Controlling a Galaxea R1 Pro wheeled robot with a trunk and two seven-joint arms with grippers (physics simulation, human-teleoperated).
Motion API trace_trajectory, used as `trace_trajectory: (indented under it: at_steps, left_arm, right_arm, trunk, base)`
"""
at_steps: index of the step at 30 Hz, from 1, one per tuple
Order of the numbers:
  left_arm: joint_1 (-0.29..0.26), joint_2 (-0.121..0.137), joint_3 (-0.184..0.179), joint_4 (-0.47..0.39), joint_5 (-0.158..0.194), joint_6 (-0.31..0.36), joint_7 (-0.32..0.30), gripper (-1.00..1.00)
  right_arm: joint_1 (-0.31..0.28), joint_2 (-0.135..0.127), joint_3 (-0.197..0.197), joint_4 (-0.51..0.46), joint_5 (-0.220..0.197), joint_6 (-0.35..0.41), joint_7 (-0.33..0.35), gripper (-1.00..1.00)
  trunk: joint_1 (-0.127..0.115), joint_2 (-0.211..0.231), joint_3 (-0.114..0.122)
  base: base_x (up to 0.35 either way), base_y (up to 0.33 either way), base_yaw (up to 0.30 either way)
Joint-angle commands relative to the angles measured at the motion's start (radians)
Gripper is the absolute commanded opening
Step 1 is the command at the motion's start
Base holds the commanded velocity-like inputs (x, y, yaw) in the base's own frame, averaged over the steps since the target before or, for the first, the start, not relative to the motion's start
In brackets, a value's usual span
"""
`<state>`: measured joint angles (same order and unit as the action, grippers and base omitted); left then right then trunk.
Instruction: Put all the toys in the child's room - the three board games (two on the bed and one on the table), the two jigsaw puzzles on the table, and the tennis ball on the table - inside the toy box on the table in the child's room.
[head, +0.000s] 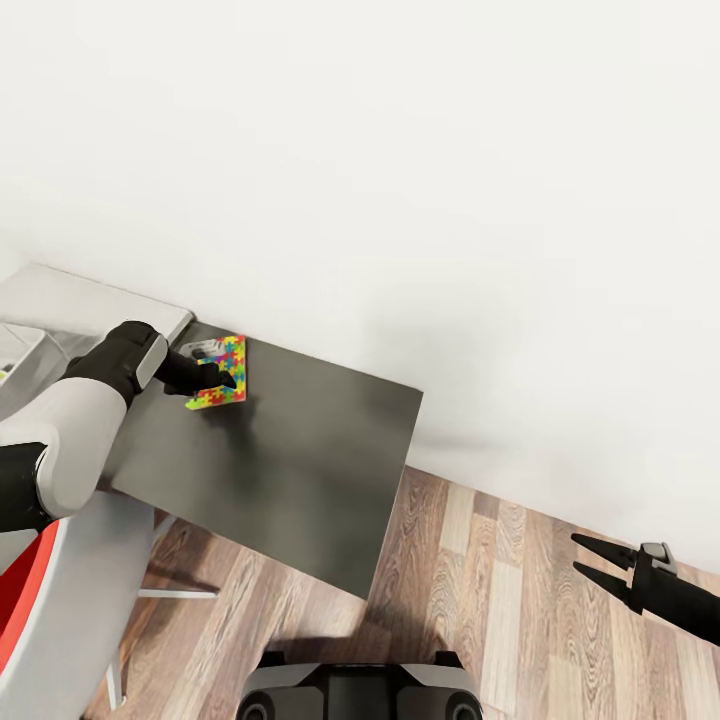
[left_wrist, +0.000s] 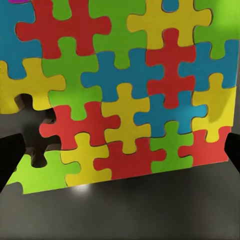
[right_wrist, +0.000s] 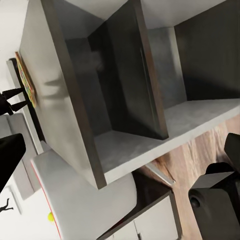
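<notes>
A multicoloured jigsaw puzzle lies flat near the back left corner of the dark table. My left gripper is down over it, open. In the left wrist view the puzzle is very close, and the black fingertips sit at the two side edges, level with the puzzle's near edge. The right wrist view shows the puzzle edge-on against the table top, with the left fingertips apart beside it. My right gripper hangs open over the floor, far right of the table. Toy box and board games are out of view.
A white wall runs right behind the table. To its left are a light grey surface and a white-and-red chair. Wooden floor lies to the right. The table has open dark compartments underneath. A small yellow-green ball shows low down.
</notes>
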<state>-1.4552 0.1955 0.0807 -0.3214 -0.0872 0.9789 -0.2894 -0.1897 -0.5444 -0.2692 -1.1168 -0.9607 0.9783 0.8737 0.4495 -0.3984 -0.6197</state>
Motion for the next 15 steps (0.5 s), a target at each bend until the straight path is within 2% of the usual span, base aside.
trace_trajectory:
  at_steps: [1,15]
  left_arm:
    - [-0.001,-0.001,0.008,-0.001,-0.009,0.004,-0.005,1.00]
    - [0.000,-0.001,0.007,-0.001,-0.009,0.004,-0.005,1.00]
  right_arm:
    - [-0.001,0.000,-0.001,0.000,0.002,0.000,0.004,1.00]
    - [-0.001,-0.002,-0.001,0.000,0.002,-0.016,0.007,1.00]
  trunk:
    - [0.001,-0.002,-0.001]
    - [0.001,-0.002,-0.001]
  base:
    - [-0.007,0.000,0.000]
    - [-0.001,0.000,0.000]
